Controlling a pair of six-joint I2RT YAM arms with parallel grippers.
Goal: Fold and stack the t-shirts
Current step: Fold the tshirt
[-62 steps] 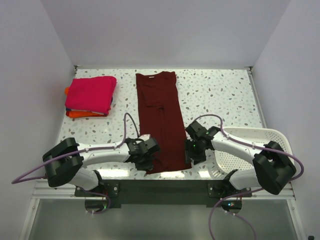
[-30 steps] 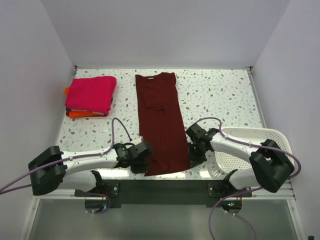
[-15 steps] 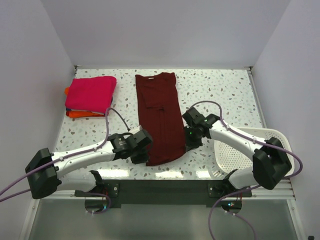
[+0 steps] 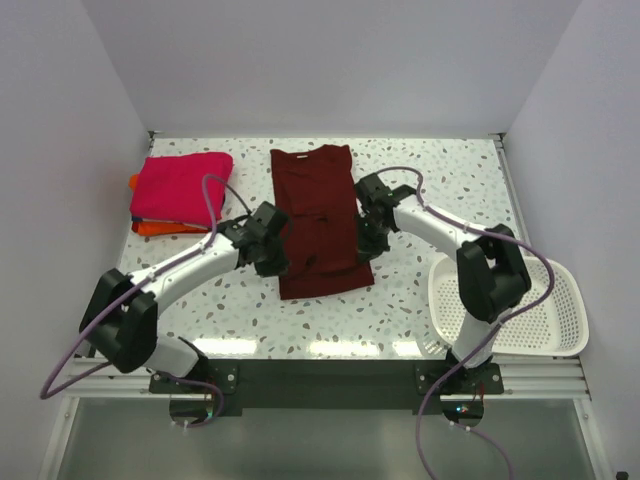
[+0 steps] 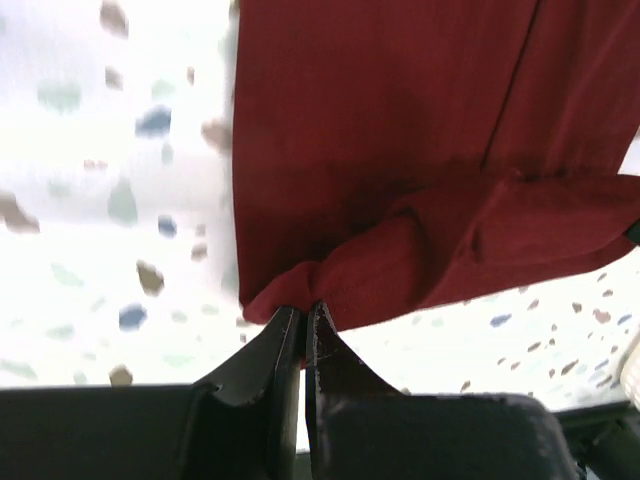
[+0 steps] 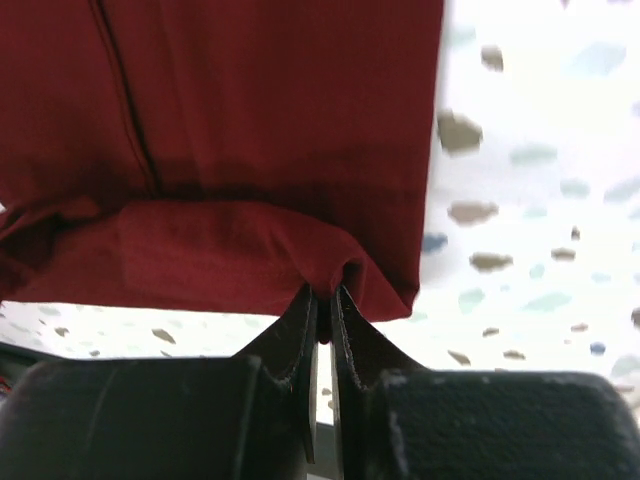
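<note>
Currently | speckled worktop [image 4: 440, 190] | maroon t-shirt [image 4: 320, 205] centre frame, lower part lifted and doubled back | white basket [image 4: 560, 300] lower right | pink t-shirt [image 4: 180, 188] folded atop orange t-shirt [image 4: 150, 228], upper left | left end effector [image 5: 300, 315] pinching maroon hem, left edge | right end effector [image 6: 323, 300] pinching hem, right edge

This looks like a robotics lab test cell: a speckled desk [image 4: 450, 190] closed in by plain white walls [image 4: 330, 60], with a left arm [image 4: 185, 268] and a right arm [image 4: 440, 232] bolted to a metal frame [image 4: 320, 382], and purple cables [image 4: 207, 200] running loose.
</note>
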